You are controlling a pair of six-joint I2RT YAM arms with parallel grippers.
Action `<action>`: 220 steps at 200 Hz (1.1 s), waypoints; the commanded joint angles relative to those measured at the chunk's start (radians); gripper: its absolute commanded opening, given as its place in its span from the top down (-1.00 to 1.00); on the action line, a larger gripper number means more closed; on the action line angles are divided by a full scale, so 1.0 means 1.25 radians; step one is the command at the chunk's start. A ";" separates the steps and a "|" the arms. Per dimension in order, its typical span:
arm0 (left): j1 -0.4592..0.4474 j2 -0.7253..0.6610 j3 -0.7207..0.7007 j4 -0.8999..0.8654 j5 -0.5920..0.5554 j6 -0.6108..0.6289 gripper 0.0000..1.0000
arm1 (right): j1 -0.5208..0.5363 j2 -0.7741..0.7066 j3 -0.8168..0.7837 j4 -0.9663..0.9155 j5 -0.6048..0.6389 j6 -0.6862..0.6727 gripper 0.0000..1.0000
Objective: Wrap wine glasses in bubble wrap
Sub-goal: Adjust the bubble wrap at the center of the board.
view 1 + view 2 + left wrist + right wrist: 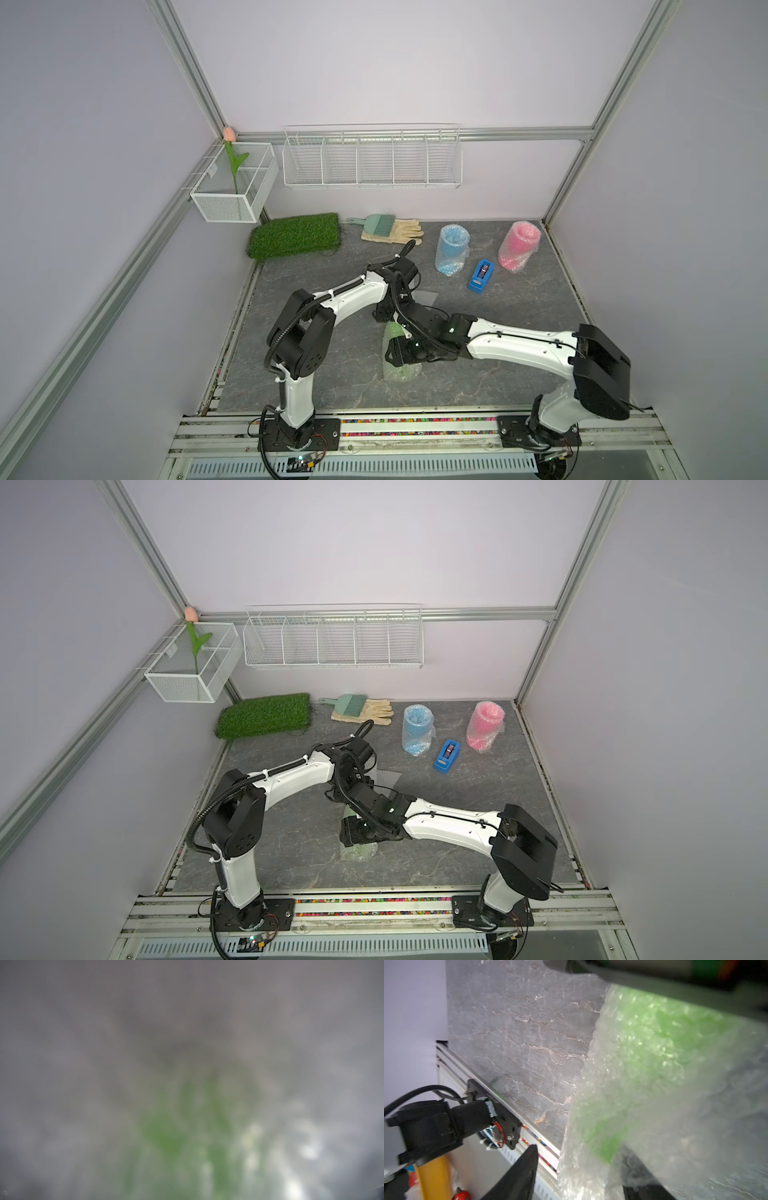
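The lime green wine glass [660,1028] lies on its side mid-table, rolled in bubble wrap [400,371], under both arms in both top views. My right gripper [581,1147] straddles the wrapped glass. It is open: one finger [521,1174] stands clear of the wrap, the other finger [641,1176] shows dimly behind it. My left gripper [384,313] sits at the bundle's far end, largely hidden by its arm. Its wrist view is only a blur of wrap and green [166,1138]. The blue wine glass [452,249] and the pink wine glass [519,245] stand wrapped at the back right.
A blue tape dispenser [481,276] lies between the two wrapped glasses. A loose flap of bubble wrap [426,297] lies flat behind the arms. A green turf mat [296,235], a brush [374,222] and gloves [399,232] line the back. Wire baskets [372,160] hang on the wall.
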 commanded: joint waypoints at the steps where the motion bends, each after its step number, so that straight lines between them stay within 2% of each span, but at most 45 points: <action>1: 0.002 0.025 -0.032 0.020 0.013 -0.054 -0.33 | 0.026 0.033 0.052 -0.121 0.106 -0.034 -0.08; 25: 0.004 0.013 -0.037 0.031 0.021 -0.071 -0.40 | 0.040 0.050 0.075 -0.165 0.153 -0.045 0.34; 40: 0.006 0.002 -0.037 0.028 0.014 -0.074 -0.54 | 0.043 0.045 0.069 -0.170 0.161 -0.052 0.58; 70: 0.022 -0.042 -0.035 0.008 -0.016 -0.070 -0.80 | 0.045 0.021 0.051 -0.186 0.171 -0.080 0.85; 89: 0.041 -0.084 -0.035 -0.011 -0.031 -0.063 -0.91 | 0.044 0.001 0.031 -0.197 0.170 -0.121 0.86; 130: 0.096 -0.147 -0.035 -0.055 -0.051 -0.028 -1.00 | 0.044 -0.057 -0.018 -0.230 0.158 -0.322 0.86; 170: 0.157 -0.141 -0.080 -0.056 -0.036 0.016 -0.98 | 0.045 -0.114 -0.065 -0.235 0.155 -0.529 0.85; 220: 0.173 -0.108 -0.126 -0.044 -0.031 0.042 -0.89 | 0.041 -0.152 -0.105 -0.232 0.151 -0.722 0.86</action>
